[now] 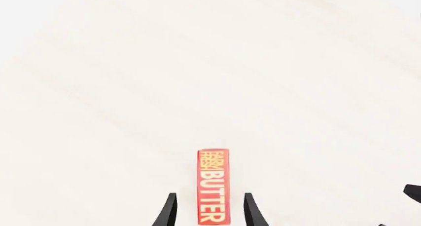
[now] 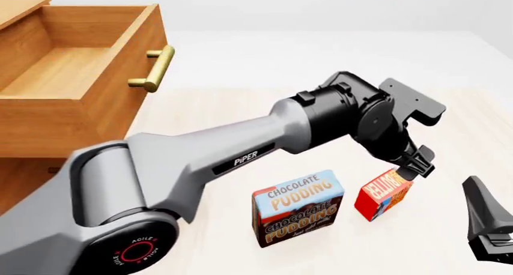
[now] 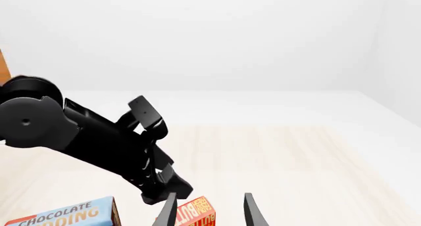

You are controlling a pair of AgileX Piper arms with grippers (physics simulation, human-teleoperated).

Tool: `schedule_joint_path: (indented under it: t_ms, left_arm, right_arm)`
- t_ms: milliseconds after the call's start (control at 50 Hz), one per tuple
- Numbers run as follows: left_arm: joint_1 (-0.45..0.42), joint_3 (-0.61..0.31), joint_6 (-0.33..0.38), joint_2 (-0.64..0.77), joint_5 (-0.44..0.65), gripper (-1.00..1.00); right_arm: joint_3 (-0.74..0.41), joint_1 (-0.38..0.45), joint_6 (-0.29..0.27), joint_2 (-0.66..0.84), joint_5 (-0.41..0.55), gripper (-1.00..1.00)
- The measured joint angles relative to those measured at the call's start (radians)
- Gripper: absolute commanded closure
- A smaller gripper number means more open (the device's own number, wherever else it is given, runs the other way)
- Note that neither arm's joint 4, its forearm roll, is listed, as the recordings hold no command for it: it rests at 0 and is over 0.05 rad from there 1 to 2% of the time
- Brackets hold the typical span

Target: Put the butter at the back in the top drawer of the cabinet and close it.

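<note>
Front view is showing the grey and black left arm reaching across the plain white table [image 2: 240, 107], its black left gripper [image 2: 414, 168] pointing down onto the top edge of the small red butter box with pale lettering. That butter box is standing on the table, tilted a little, just beside the larger brown-and-blue chocolate pudding box [image 2: 298, 208], which is standing upright to its left. From the left wrist view, the left gripper [image 1: 208, 211] is straddling the butter box [image 1: 213, 185], one black finger [image 1: 168, 212] on each side of the red lettered face with a thin gap showing on both sides, so the claw is sitting narrow around the box and I cannot tell whether the pads are pressing it. At the far left, the brown wooden cabinet [image 2: 20, 173] is standing with its top drawer [image 2: 76, 71] pulled out, the brass bar handle [image 2: 156, 68] facing the table. Low at the right edge, the black right gripper [image 2: 487, 224] is hovering well apart from both boxes; in the right wrist view its fingers [image 3: 251, 211] are standing apart with nothing between them.
</note>
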Motion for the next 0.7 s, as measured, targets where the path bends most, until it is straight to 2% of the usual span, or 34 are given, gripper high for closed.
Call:
schedule_joint_path:
  t_ms: [700]
  left_arm:
    - [-0.004, -0.014, -0.025, 0.043, -0.009, -1.00]
  right_arm:
    - [0.000, 0.000, 0.000, 0.000, 0.000, -1.00]
